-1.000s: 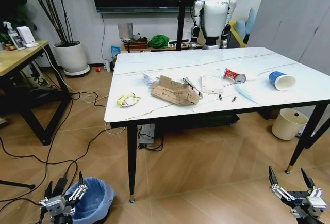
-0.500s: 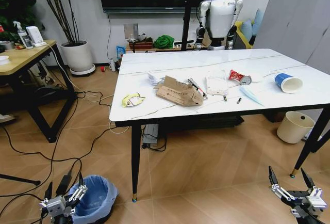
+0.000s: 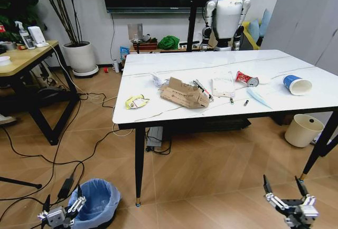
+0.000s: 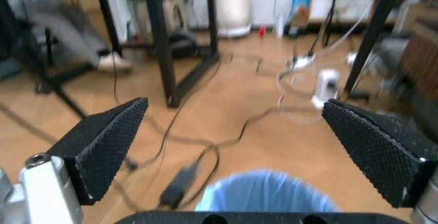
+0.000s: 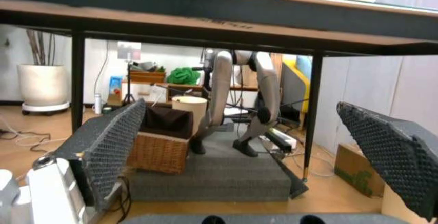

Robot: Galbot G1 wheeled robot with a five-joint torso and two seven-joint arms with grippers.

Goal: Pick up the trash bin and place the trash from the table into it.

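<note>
my left gripper (image 3: 62, 209) hangs low over the floor, just beside the bin (image 3: 97, 200), on the side away from the table (image 3: 222, 89); its fingers (image 4: 102, 144) are spread wide with nothing between them, and in the left wrist view the bin's blue-lined mouth (image 4: 263, 196) sits just past them, near a black cable (image 4: 205, 157) on the floor. the bin stands on the floor close to the table's near left leg (image 3: 138, 165), not under the top. my right gripper (image 3: 285, 195) hangs low too, in front of the table near its right end, fingers (image 5: 102, 142) wide apart and empty; from the right wrist view it looks under the table edge (image 5: 219, 26) toward the room behind. the trash all lies on the table: a yellow wrapper (image 3: 134, 102) nearest the left edge, torn cardboard (image 3: 183, 93) about mid-table, white paper (image 3: 158, 79) just behind it, a clear pack (image 3: 223, 86) to its right, then a red can (image 3: 244, 78), and a blue cup (image 3: 297, 85) lying on its side near the right end. a beige bucket (image 3: 301, 130) stands on the floor under the table's right end.
</note>
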